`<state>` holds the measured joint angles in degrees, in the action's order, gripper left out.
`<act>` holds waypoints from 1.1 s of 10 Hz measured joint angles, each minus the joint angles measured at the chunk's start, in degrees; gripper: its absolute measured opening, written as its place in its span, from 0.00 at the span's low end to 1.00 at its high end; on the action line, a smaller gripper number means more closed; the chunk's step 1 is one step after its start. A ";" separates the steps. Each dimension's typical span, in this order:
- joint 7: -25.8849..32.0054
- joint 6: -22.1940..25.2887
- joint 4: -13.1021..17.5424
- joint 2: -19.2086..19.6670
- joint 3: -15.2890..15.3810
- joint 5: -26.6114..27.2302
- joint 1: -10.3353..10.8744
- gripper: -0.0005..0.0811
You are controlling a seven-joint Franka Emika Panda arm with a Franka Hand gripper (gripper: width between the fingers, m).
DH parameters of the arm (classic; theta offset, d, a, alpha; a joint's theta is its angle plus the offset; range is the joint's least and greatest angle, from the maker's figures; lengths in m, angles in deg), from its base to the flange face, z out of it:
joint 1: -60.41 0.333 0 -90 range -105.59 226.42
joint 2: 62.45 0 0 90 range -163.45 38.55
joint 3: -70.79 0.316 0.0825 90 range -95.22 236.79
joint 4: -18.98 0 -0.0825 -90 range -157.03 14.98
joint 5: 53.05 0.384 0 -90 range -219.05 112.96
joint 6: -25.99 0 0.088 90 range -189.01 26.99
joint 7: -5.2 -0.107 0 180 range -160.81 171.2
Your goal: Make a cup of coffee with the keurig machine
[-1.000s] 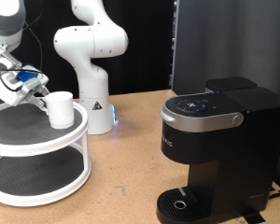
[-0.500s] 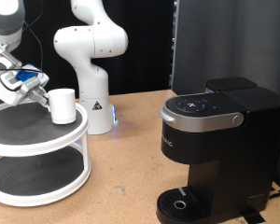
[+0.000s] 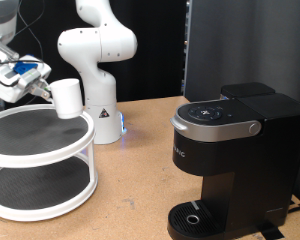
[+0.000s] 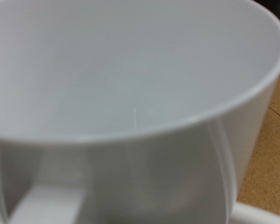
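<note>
White ceramic mug is up in the air at about 10 o'clock in the exterior view, lifted clear of the top tier of the round white two-tier stand with the dark mesh shelves. The hand sits right at the mug's 9 o'clock side, closed on it where the handle would be, so the mug hangs off the fingers with nothing under it.

Wrist view is basically all mug: the plain white inside wall and rim fill the picture, with a chunky white bit that looks like the handle close to the lens, and a sliver of the speckled tan worktop past the rim.

Big boxy matte-black coffee maker with the grey-rimmed lid stands on the worktop at roughly 4 o'clock in the exterior view, well apart from the mug, lid down. Its round drip tray has nothing on it. A second white robot arm stands at 11 o'clock behind the stand.
</note>
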<state>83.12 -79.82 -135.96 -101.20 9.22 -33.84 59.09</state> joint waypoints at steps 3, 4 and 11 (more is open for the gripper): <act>-5.68 5.61 3.74 -0.21 3.81 -0.47 0.02 0.09; -6.15 6.70 4.44 -0.08 4.24 -0.89 0.04 0.09; -8.74 -12.30 -2.61 0.30 9.56 8.96 4.87 0.09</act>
<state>74.38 -92.12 -138.58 -100.90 18.78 -24.89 63.95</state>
